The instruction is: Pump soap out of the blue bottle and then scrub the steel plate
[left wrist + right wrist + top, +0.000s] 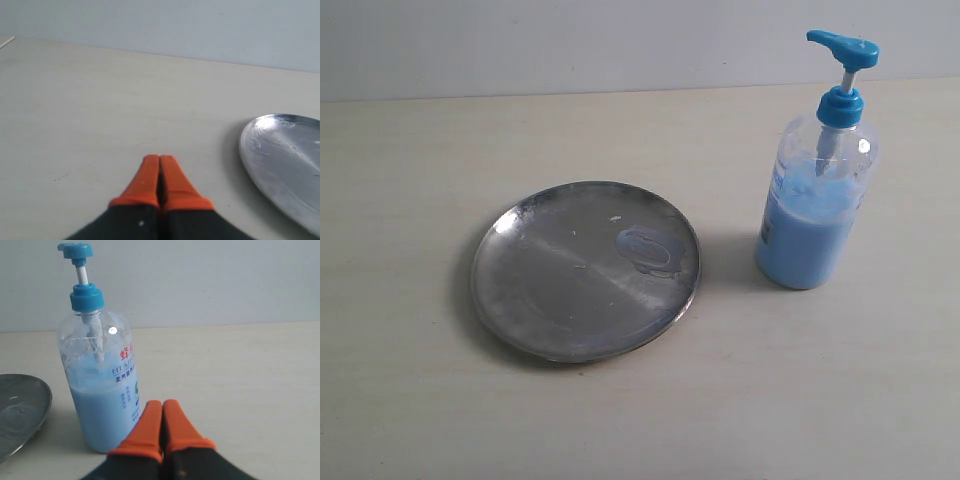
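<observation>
The steel plate (pixel 585 270) lies flat on the table, left of centre, with a translucent bluish smear of soap (pixel 646 249) on its right part. The blue bottle (pixel 816 205) stands upright to its right, about half full of pale blue liquid, with its pump head (pixel 842 47) up and the nozzle toward the plate. Neither gripper shows in the exterior view. My left gripper (pixel 159 159) is shut and empty, well above the table, with the plate's rim (pixel 245 150) off to one side. My right gripper (pixel 162 404) is shut and empty, just in front of the bottle (pixel 102 385).
The pale table (pixel 640 420) runs to a light wall at the back. The plate's edge (pixel 25 410) shows beside the bottle in the right wrist view. Nothing else stands on the table.
</observation>
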